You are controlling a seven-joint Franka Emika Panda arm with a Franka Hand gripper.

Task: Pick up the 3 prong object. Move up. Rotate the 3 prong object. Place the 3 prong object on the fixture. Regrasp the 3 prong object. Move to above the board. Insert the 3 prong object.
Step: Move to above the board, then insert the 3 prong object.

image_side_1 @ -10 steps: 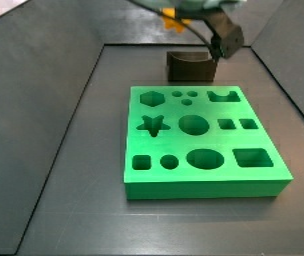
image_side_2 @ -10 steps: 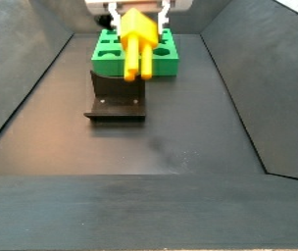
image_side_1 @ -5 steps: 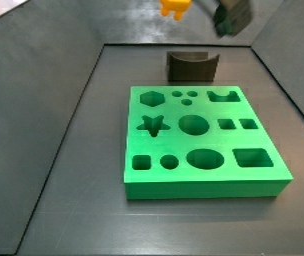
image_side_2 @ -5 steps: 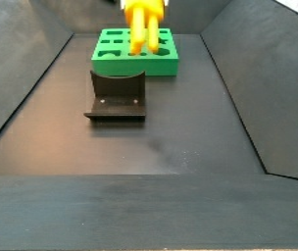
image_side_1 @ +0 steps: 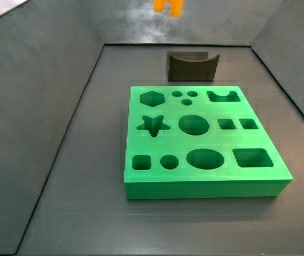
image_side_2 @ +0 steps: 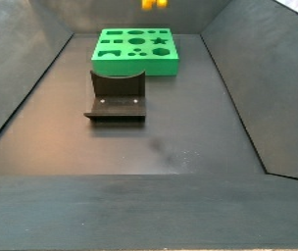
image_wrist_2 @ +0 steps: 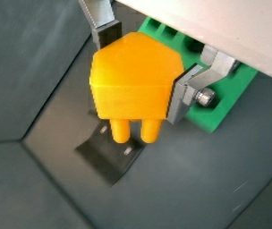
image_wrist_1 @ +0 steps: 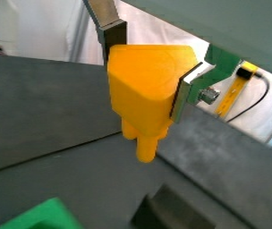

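We see the gripper [image_wrist_2: 139,76] high over the floor, its flat silver fingers [image_wrist_2: 99,25] closed against the two sides of the 3 prong object [image_wrist_2: 132,85]; the orange-yellow piece fills the gap between the plates, prongs pointing down, in both wrist views [image_wrist_1: 145,89].

Taking the fixture [image_side_1: 191,67] as our landmark: in a side view only the piece's lower tip [image_side_1: 168,6] shows at the frame's upper edge, well above the fixture and a little to its left; the gripper itself is out of frame in both side views; in a wrist view the fixture's base plate [image_wrist_2: 112,156] lies far beneath the prongs.

The board [image_side_1: 203,140] lies flat just in front of the fixture, its near edge close to the fixture but apart from it; its cut-outs are all unfilled; in a side view [image_side_2: 136,51] its long edges leave wide strips of bare dark floor [image_side_2: 178,137] to the sloping walls.
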